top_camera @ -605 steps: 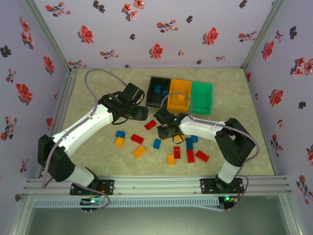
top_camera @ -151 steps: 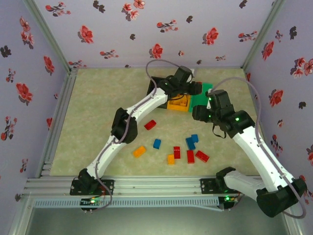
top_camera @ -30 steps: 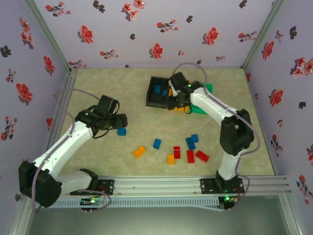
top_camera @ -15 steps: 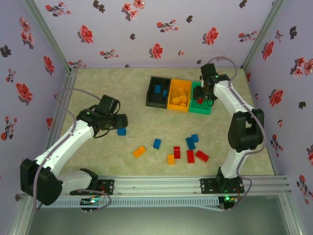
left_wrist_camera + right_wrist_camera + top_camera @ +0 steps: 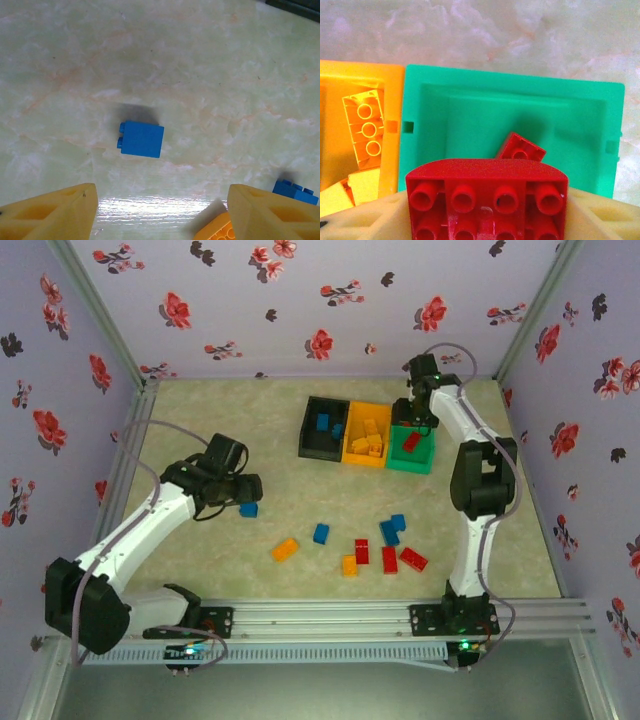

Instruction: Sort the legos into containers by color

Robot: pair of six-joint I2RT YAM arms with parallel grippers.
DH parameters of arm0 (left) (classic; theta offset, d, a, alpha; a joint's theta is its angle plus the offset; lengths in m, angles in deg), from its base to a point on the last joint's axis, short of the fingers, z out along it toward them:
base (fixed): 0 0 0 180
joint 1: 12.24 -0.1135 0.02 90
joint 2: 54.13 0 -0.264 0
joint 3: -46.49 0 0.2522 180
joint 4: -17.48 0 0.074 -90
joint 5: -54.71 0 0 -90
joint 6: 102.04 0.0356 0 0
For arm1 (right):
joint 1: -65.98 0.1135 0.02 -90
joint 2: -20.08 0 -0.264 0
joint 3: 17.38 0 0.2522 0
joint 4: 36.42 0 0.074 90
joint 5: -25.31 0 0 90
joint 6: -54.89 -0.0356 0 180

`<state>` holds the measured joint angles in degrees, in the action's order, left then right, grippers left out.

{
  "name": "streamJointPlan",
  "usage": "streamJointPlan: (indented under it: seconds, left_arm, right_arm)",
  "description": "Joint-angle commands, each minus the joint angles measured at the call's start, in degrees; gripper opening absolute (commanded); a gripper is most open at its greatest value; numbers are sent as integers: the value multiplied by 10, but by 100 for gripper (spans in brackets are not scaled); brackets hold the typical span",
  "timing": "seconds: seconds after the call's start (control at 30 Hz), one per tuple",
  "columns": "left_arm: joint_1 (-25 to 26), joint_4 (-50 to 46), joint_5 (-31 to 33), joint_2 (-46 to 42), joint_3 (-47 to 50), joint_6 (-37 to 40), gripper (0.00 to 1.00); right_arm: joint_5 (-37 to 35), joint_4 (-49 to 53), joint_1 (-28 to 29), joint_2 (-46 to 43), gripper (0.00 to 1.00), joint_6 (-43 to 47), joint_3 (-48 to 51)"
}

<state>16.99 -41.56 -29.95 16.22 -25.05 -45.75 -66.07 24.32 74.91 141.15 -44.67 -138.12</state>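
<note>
The containers stand in a row at the back: black [image 5: 305, 440], orange [image 5: 365, 461] and green [image 5: 410, 466]. My right gripper [image 5: 413, 418] hangs over the green bin [image 5: 515, 77], opening around a red lego [image 5: 487, 200] that spans the gap between its fingers. Another red lego [image 5: 521, 148] lies tilted inside that bin. My left gripper [image 5: 243, 492] is open above the table, with a blue lego [image 5: 141, 139] lying just ahead of its yellow fingers [image 5: 55, 212]. That blue lego [image 5: 248, 509] rests loose on the table, touched by nothing.
Several loose legos lie on the middle of the table: orange [image 5: 285, 549], blue [image 5: 321, 533], orange [image 5: 349, 564], red ones [image 5: 389, 559] and blue [image 5: 392, 530]. Orange bricks [image 5: 365, 130] fill the orange bin [image 5: 360, 65]. Flowered walls close three sides.
My right arm swung from above the middle of the table to over the green bin, carrying the red lego. The left arm has moved to the left and a little lower.
</note>
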Motion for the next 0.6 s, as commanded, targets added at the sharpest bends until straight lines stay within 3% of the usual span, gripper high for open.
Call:
streamJointPlan:
  seconds: [0.0,0.3,0.57]
  left_arm:
    - [-3,-9,-5,3,-3,4,70]
    - [-4,-10,-1,13,-6,1,73]
    - [-4,-6,0,25,-7,1,74]
  right_arm:
    - [8,30,-6,17,74,-5,-32]
    - [15,38,-7,-4,78,-2,-29]
    - [25,0,1,-102,78,-12,82]
